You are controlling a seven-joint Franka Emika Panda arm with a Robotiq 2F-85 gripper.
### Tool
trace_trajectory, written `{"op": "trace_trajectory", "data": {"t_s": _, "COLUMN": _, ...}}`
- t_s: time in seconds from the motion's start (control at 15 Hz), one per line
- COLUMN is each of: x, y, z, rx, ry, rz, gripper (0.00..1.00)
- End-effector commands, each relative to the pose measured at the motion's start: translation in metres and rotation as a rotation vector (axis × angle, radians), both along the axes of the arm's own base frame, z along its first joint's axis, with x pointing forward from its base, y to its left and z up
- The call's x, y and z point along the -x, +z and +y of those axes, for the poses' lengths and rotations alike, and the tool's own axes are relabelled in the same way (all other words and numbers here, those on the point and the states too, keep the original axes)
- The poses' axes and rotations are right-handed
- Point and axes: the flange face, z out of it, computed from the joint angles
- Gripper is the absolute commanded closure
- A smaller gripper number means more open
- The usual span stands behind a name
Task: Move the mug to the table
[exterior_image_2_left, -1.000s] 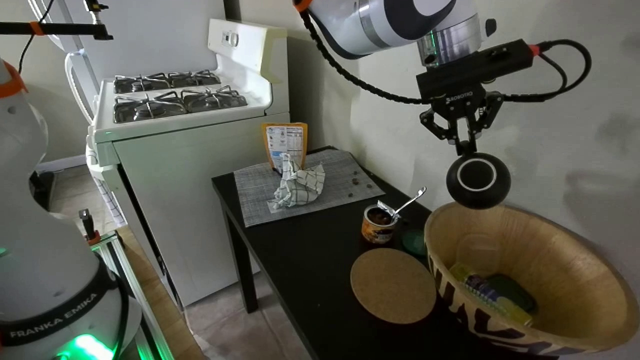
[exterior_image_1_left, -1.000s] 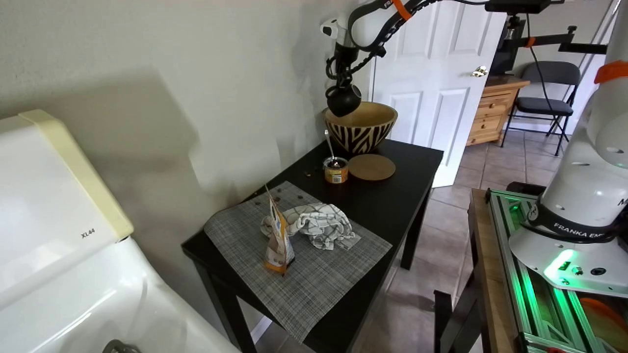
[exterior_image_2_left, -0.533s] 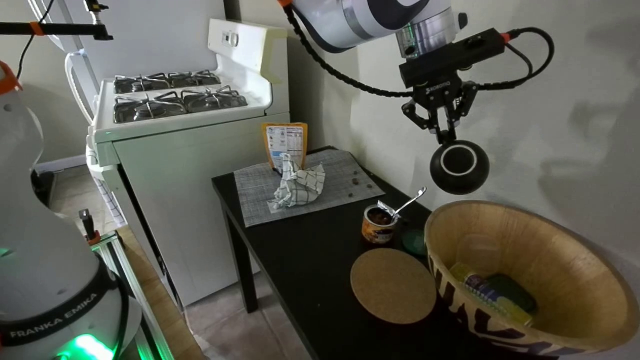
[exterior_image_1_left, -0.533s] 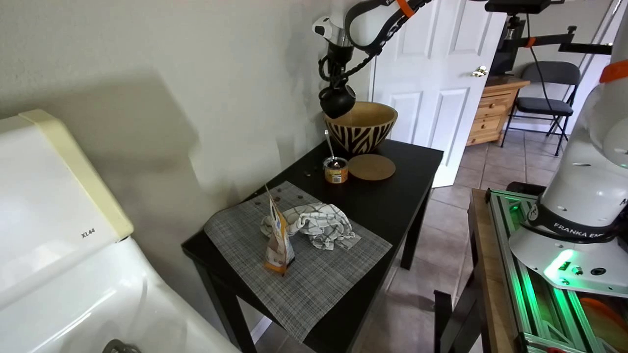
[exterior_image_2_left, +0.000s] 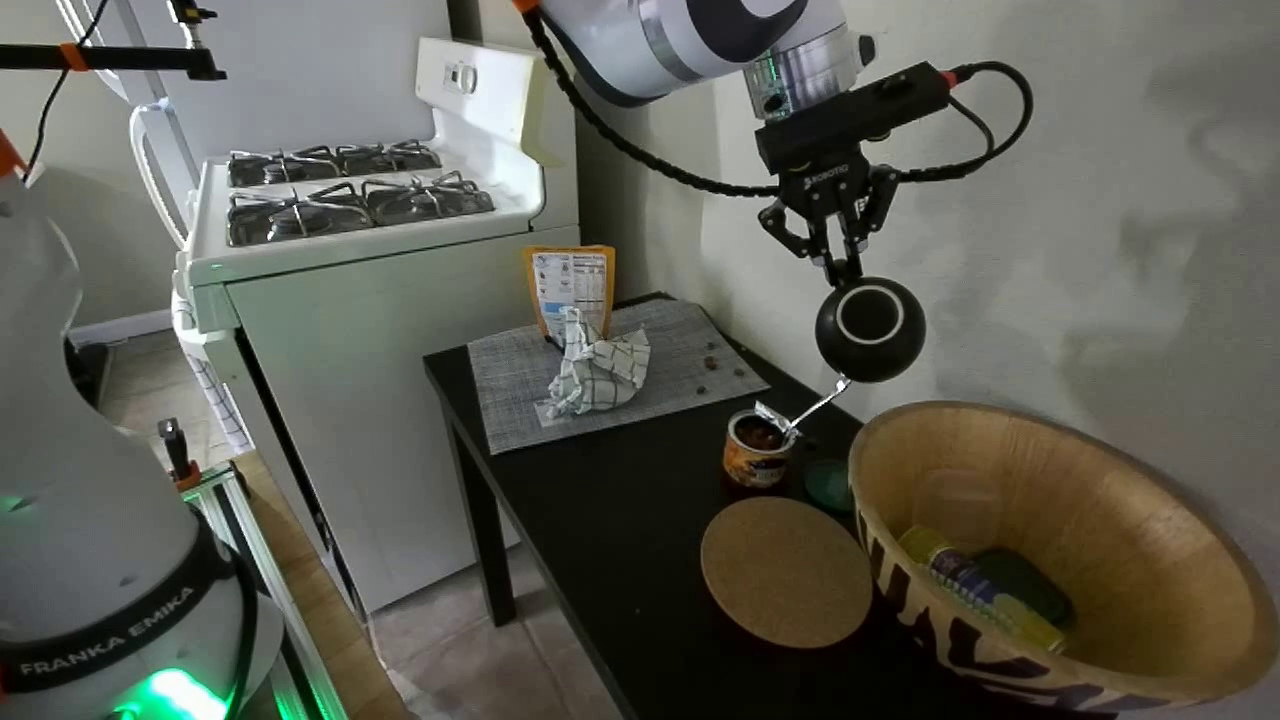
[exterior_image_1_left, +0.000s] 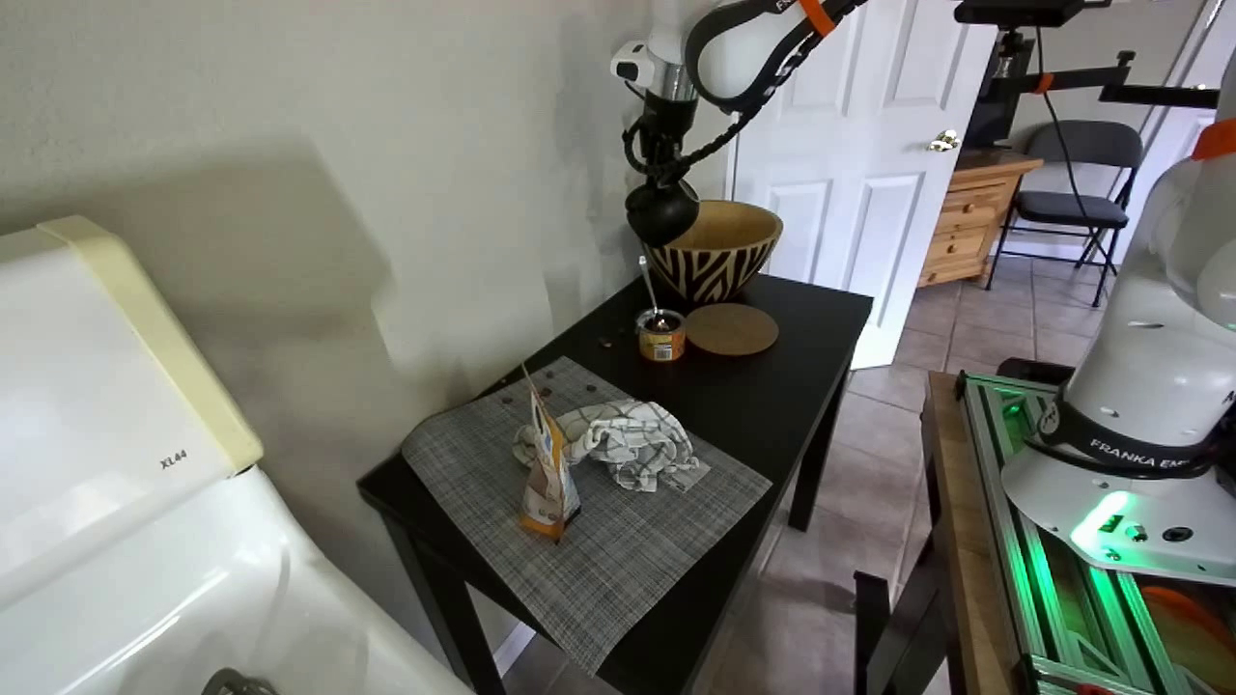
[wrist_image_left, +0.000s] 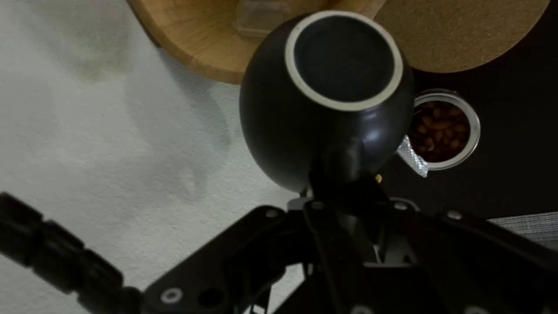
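Note:
The mug is dark and rounded with a pale ring on its base. It is in the air in both exterior views (exterior_image_1_left: pixel 661 217) (exterior_image_2_left: pixel 870 335) and fills the upper middle of the wrist view (wrist_image_left: pixel 279 126). My gripper (exterior_image_2_left: pixel 843 272) is shut on the mug, seemingly at its handle; the mug hangs tilted, base toward the wrist camera. In the wrist view the fingertips (wrist_image_left: pixel 338 176) are dark and partly merge with the mug. The black table (exterior_image_2_left: pixel 620 530) stands below, with a grey placemat (exterior_image_2_left: pixel 680 350) at its stove end.
The striped bowl (exterior_image_2_left: pixel 1150 560) stands on the table, below and beside the mug. An open can (exterior_image_2_left: pixel 755 460) with a spoon stands near it, beside a round cork mat (exterior_image_2_left: pixel 785 570). A cloth (exterior_image_2_left: pixel 605 375) and an upright pouch (exterior_image_2_left: pixel 570 285) are on the placemat. A wall runs behind.
My gripper and the mug have moved from above the bowl's rim toward the can and the stove end, leftward in both exterior views. The mug stays held; the other things have not moved.

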Motion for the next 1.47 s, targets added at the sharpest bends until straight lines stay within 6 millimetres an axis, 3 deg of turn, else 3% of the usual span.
{"op": "trace_trajectory", "data": {"t_s": 0.0, "x": 0.018, "y": 0.012, "z": 0.022, "rx": 0.022, "ry": 0.076, "rz": 0.005, "gripper": 0.94}}
{"op": "trace_trajectory", "data": {"t_s": 0.73, "x": 0.040, "y": -0.010, "z": 0.103, "rx": 0.029, "ry": 0.311, "rz": 0.096, "gripper": 0.94}}
{"op": "trace_trajectory", "data": {"t_s": 1.4, "x": 0.061, "y": -0.064, "z": 0.150, "rx": 0.063, "ry": 0.471, "rz": 0.242, "gripper": 0.94}}
